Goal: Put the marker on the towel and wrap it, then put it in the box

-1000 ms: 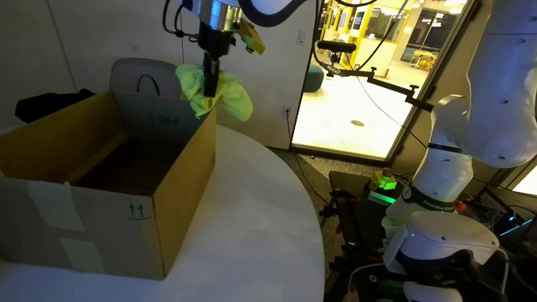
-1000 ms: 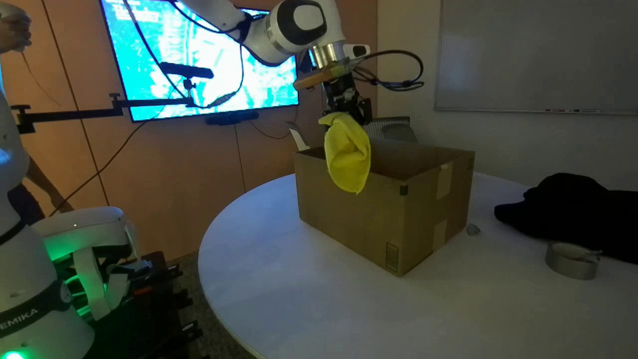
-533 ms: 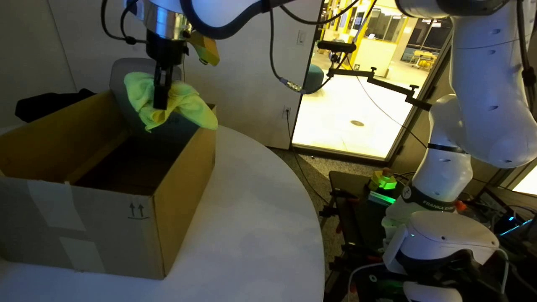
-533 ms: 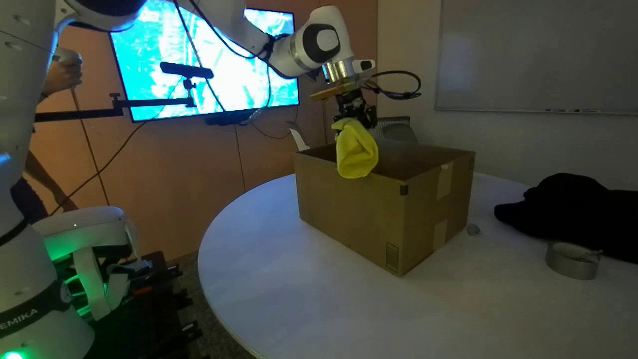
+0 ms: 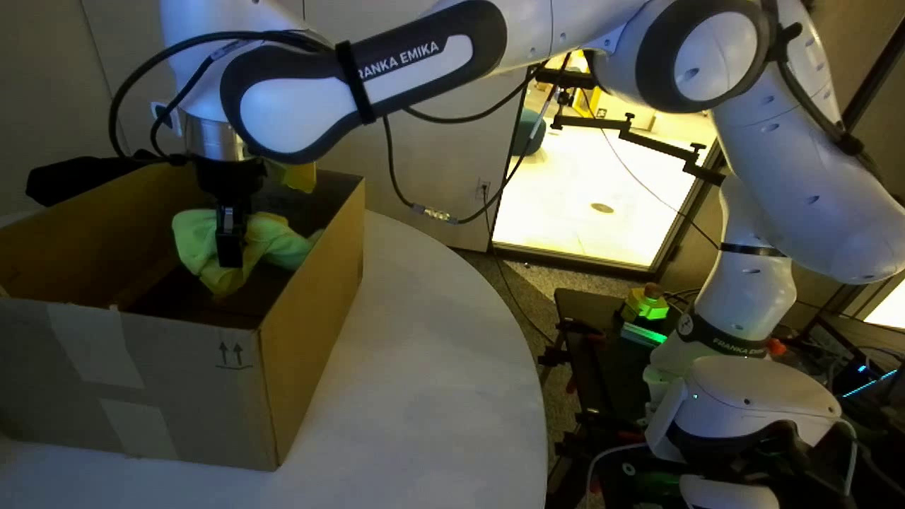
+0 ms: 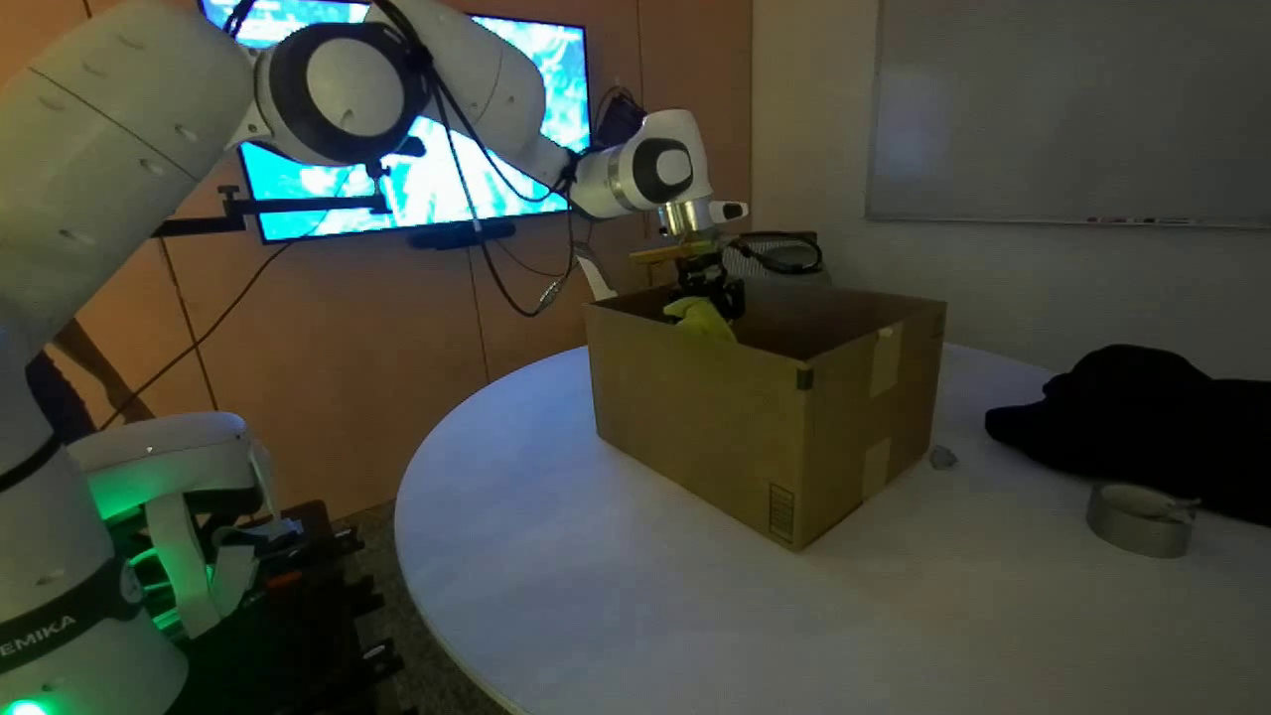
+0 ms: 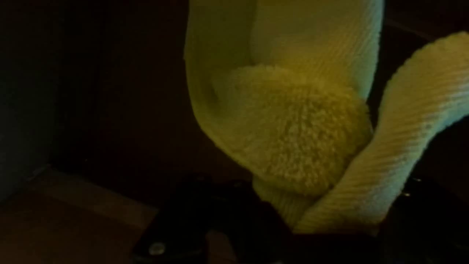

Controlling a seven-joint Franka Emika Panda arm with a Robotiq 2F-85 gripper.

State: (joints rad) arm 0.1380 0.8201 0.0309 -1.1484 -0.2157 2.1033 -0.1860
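- The room is dim: beyond the brown cardboard box (image 6: 695,427) stand an orange-brown panelled wall (image 6: 397,328) with a large lit screen (image 6: 427,189) and a pale whiteboard (image 6: 1072,109).
- A round white table (image 6: 596,576) carries the box, which sits upright, its top uncovered; printed up-arrows (image 5: 231,355) and pale tape strips (image 5: 138,428) mark one end of it.
- Just beside the box lies a small crumpled grey scrap (image 6: 942,458); farther from the box are a grey roll of tape (image 6: 1140,526) and a heap of black cloth (image 6: 1132,427).
- The white and dark-grey jointed robot arm (image 5: 417,60) bends over the box, and its black two-fingered gripper (image 5: 230,258) points down inside the box walls.
- The gripper is pinched on a bunched yellow-green cloth towel (image 5: 276,244); in the wrist view, folds rise out of that grip.
- The towel is inside the box, and in an exterior view the towel (image 6: 700,320) shows just over the near rim; whether it touches the box floor, I cannot tell.
- Whether the marker lies in the folds cannot be told.
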